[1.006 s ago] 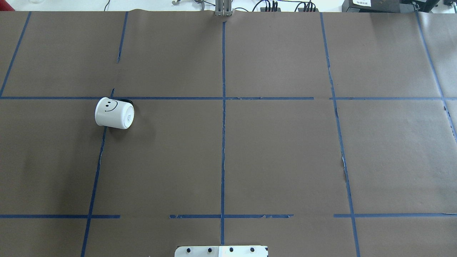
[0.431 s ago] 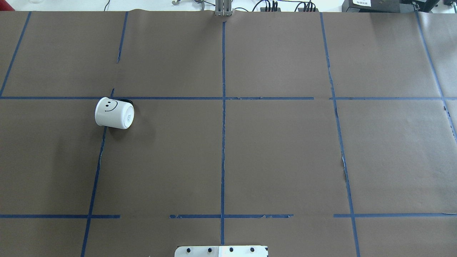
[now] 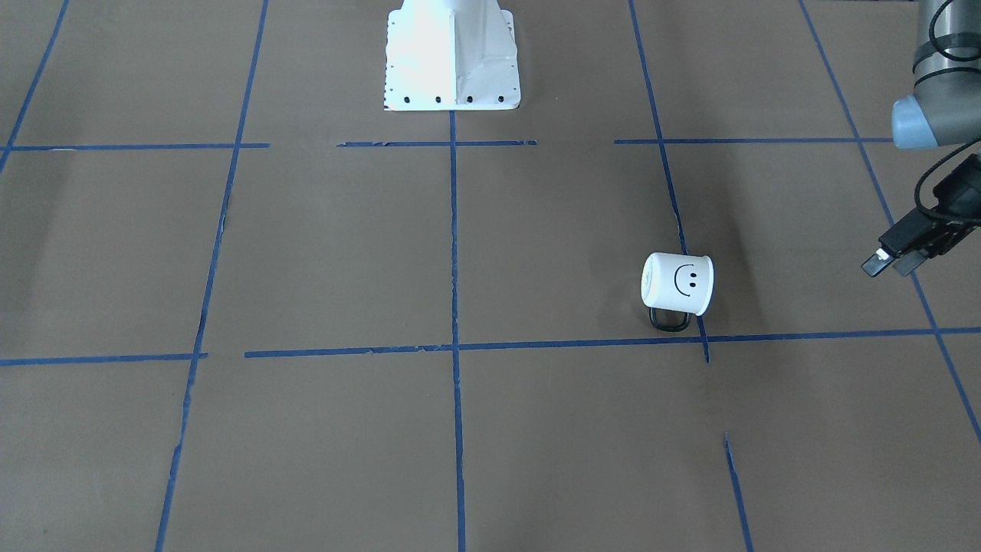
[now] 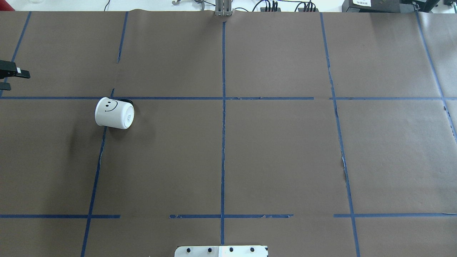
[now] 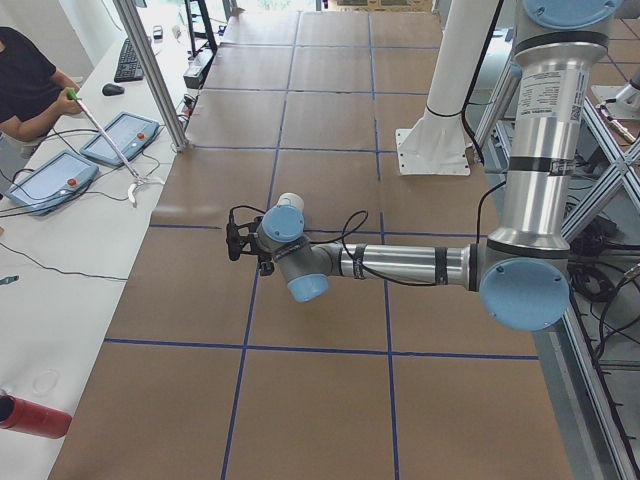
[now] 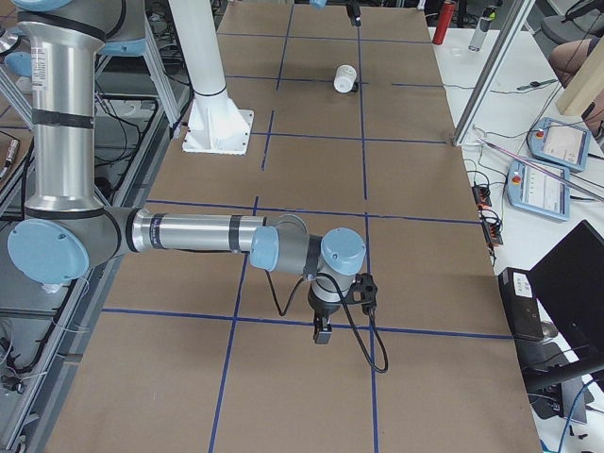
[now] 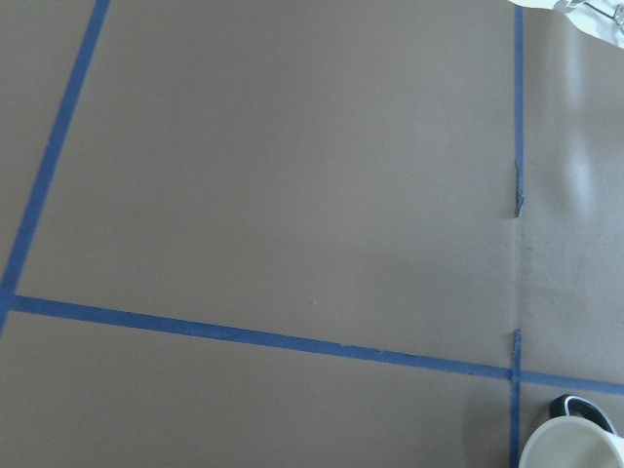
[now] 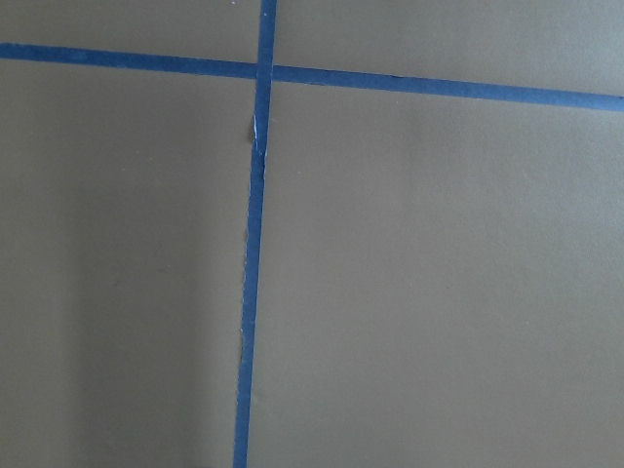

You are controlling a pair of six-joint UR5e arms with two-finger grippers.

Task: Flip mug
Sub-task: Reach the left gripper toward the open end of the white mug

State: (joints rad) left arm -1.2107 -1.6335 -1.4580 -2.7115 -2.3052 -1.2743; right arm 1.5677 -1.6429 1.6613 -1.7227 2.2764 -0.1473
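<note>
Mug: a small white cylindrical mug (image 4: 113, 113) with a black smiley face (image 4: 110, 105) is seen lying on its side on the left half of the table, well apart from both grippers
Mug orientation: its flat base is turned toward the table's middle and its open mouth toward the left; the smiley face is turned upward
Handle: the black loop handle (image 3: 669, 320) is seen on the mug's far side, low against the table surface
Surface: a table covered in brown paper (image 4: 278, 153) is marked into squares by blue tape lines (image 4: 223, 142); the mug lies just beside a crossing of two lines
Left gripper: the black two-finger left gripper (image 3: 887, 265) is held above the table's left edge, to the left of the mug; its fingers are spread apart and nothing is held between them
Left wrist view: only the mug's pale rim and part of the handle are caught, in the lower right corner
Right gripper: the right gripper (image 6: 322, 332) is pointed down over the right side of the table; its fingers are spread apart
Robot base: a white pedestal plate (image 3: 452, 54) is fixed at the near middle edge
</note>
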